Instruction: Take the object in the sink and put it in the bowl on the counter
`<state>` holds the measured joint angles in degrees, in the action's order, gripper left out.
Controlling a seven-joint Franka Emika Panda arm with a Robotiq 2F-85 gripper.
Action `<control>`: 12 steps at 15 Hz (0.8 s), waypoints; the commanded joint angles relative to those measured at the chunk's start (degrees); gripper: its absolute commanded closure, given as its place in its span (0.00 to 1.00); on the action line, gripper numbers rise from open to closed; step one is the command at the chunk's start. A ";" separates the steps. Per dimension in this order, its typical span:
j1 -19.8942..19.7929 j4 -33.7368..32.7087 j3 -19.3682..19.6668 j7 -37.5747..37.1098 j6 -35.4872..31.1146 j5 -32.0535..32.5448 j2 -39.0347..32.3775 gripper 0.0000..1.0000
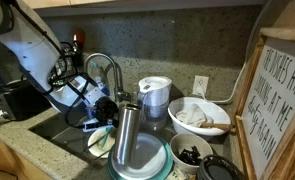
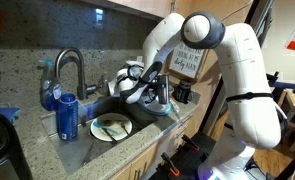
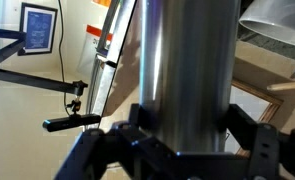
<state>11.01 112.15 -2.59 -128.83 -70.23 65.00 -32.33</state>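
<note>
My gripper (image 3: pixel 177 135) is shut on the silver tumbler (image 3: pixel 182 70), which fills the wrist view. In an exterior view the tumbler (image 1: pixel 127 128) stands nearly upright, held by the gripper (image 1: pixel 111 108) at its upper part, with its lower end over the teal-rimmed plate (image 1: pixel 147 160) on the granite counter (image 1: pixel 17 150). I cannot tell whether it touches the plate. The dark sink (image 1: pixel 72 128) with the chrome faucet (image 1: pixel 105 68) lies just beside it. In an exterior view the gripper (image 2: pixel 147 93) and tumbler (image 2: pixel 162 95) are at the sink's (image 2: pixel 82 140) far edge.
A white-lidded pitcher (image 1: pixel 154 94) stands right behind the tumbler. A white bowl (image 1: pixel 200 117), a small bowl with dark contents (image 1: pixel 192 155) and a framed sign (image 1: pixel 282 100) are close by. A plate (image 2: pixel 110 127) lies in the sink; a blue bottle (image 2: pixel 67 115) stands by the faucet (image 2: pixel 71 70).
</note>
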 commanded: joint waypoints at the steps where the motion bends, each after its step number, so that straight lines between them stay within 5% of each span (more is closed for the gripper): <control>1: -0.70 -1.33 -0.25 -0.06 1.50 1.55 -1.16 0.39; 12: -1.79 -5.61 -0.15 0.40 0.66 5.84 -6.16 0.39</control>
<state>9.65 108.21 -2.47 -128.82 -70.37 69.56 -37.63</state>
